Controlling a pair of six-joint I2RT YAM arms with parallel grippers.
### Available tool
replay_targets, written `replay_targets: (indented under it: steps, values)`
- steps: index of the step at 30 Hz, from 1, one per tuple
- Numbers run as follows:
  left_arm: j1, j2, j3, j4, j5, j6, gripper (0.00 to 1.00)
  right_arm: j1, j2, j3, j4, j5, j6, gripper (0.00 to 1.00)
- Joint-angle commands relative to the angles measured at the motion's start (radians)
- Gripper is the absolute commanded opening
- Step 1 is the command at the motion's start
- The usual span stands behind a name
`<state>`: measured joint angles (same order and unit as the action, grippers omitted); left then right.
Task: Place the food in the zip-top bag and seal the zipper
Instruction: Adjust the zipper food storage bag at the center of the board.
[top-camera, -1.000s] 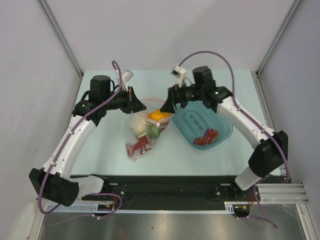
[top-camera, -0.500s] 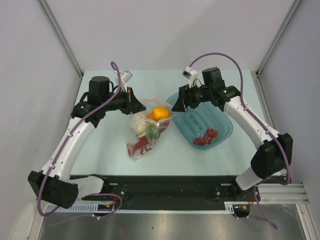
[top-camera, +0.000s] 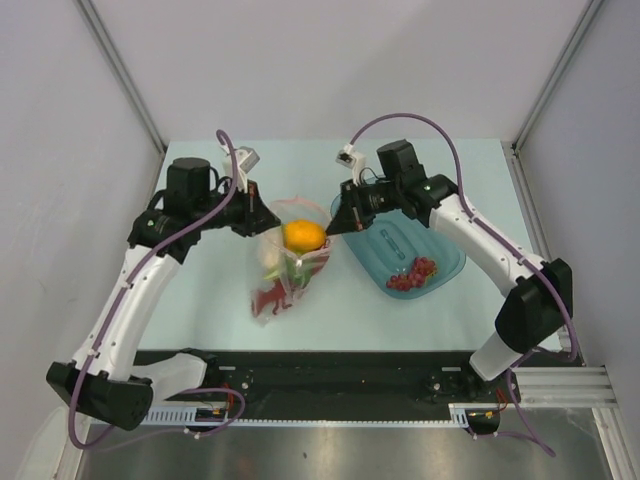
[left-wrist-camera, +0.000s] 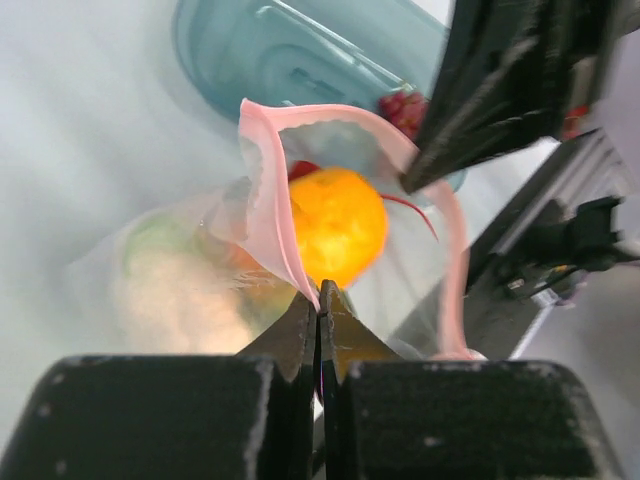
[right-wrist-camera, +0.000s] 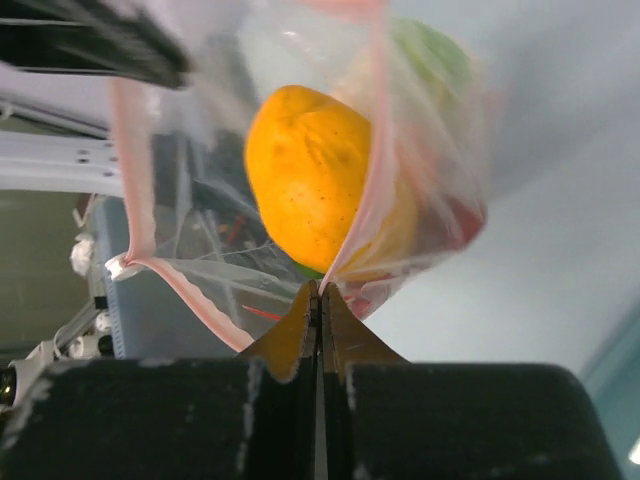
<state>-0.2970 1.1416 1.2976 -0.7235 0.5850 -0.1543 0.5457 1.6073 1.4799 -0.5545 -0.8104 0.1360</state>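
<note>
Black fingers of the left gripper (left-wrist-camera: 320, 300) are pressed together on the pink-red zipper (left-wrist-camera: 268, 215) strip. The right gripper (right-wrist-camera: 318, 290) is clamped on the opposite rim in the same way. The zip-top bag (top-camera: 283, 275) hangs between them, mouth spread and facing up, long axis running back toward the arm bases. An orange fruit (top-camera: 304, 236) sits at the mouth. The top view shows the bag's full length, with the red lobster (top-camera: 270, 298) at its lower end. The wrist views show only the mouth region. The left wrist view adds the dark red clump (left-wrist-camera: 400, 105) in the blue bowl (left-wrist-camera: 250, 40) beyond.
</note>
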Motion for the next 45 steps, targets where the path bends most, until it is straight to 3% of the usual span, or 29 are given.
replay_targets:
  steps: [1, 6, 9, 11, 14, 18, 20, 23, 26, 31, 39, 45]
  values:
    - [-0.001, -0.109, 0.127, -0.141, -0.115, 0.203, 0.0, 0.112, -0.104, 0.166, 0.107, -0.099, 0.108, 0.0]
    - [-0.001, -0.196, 0.204, -0.249, -0.26, 0.309, 0.01, 0.191, -0.098, 0.256, 0.122, -0.087, 0.157, 0.0]
    - [-0.001, -0.255, 0.142, -0.245, -0.359, 0.329, 0.05, 0.191, -0.069, 0.247, 0.107, -0.061, 0.146, 0.0]
    - [-0.001, -0.228, 0.115, -0.266, -0.395, 0.303, 0.0, 0.18, -0.046, 0.237, 0.119, -0.059, 0.199, 0.0]
    - [-0.001, -0.194, 0.137, -0.314, -0.324, 0.276, 0.0, 0.2, -0.017, 0.272, 0.205, -0.089, 0.246, 0.0]
    - [-0.001, -0.206, -0.153, -0.226, -0.341, 0.288, 0.0, 0.182, 0.028, 0.12, 0.126, -0.029, 0.094, 0.0]
    - [0.001, -0.175, -0.129, -0.284, -0.247, 0.247, 0.0, 0.159, 0.045, 0.141, 0.166, -0.091, 0.172, 0.0]
    - [0.009, -0.215, 0.087, -0.247, -0.148, 0.194, 0.0, 0.171, 0.011, 0.242, 0.172, -0.075, 0.195, 0.0]
    - [0.006, -0.289, 0.08, -0.157, -0.186, 0.176, 0.0, 0.172, -0.021, 0.247, 0.191, -0.088, 0.237, 0.0]
    - [0.007, -0.201, 0.103, -0.244, -0.142, 0.2, 0.0, 0.119, 0.022, 0.204, 0.065, -0.056, 0.111, 0.0]
    - [0.006, -0.157, 0.051, -0.091, -0.103, 0.105, 0.0, -0.027, 0.083, 0.175, 0.024, -0.018, 0.068, 0.0]
    - [0.006, -0.053, 0.063, -0.033, -0.087, 0.042, 0.0, -0.105, 0.048, 0.161, 0.022, -0.039, 0.054, 0.51]
